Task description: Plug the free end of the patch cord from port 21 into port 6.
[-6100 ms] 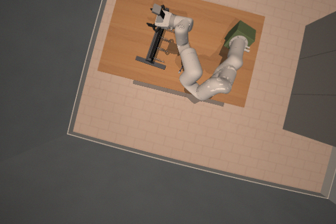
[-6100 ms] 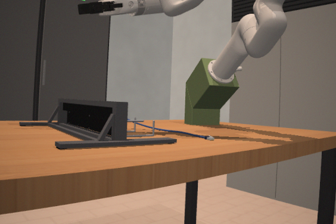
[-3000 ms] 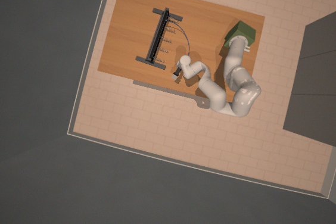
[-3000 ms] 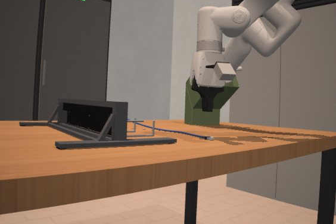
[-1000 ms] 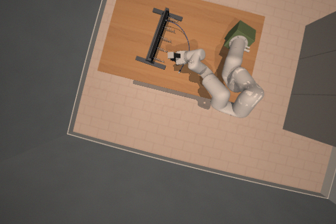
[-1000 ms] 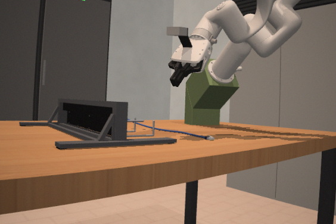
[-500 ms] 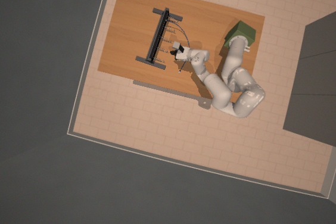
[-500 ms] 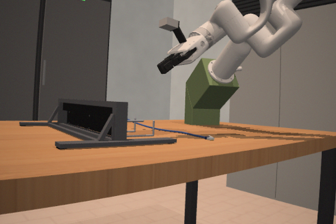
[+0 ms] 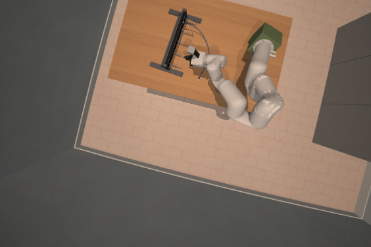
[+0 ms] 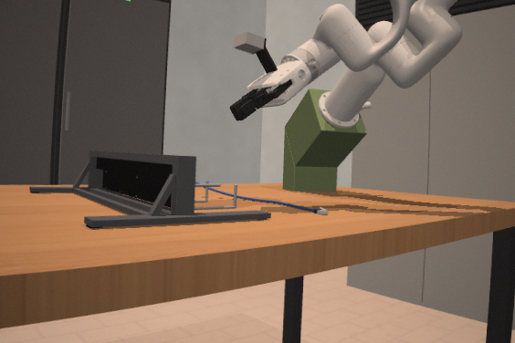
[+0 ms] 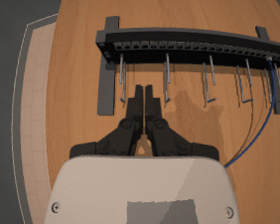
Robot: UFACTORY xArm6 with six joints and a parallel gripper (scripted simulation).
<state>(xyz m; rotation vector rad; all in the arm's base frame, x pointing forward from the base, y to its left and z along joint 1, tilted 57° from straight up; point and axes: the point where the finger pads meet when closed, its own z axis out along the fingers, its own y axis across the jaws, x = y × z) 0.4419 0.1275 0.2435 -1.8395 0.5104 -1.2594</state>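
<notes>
The rack stands upright on the table, its row of ports in the wrist view facing my side. The port numbers cannot be read, so port 6 cannot be singled out. The blue patch cord is plugged in toward the rack's right end in the wrist view and curves away over the table. Its free plug lies on the table, outside the wrist view. My gripper is shut and empty, in the air above the table, pointing toward the rack.
Thin wire cable guides stick out from the rack's port side. The rack's feet rest on the wooden table. The green arm base stands at the table's far end from the rack.
</notes>
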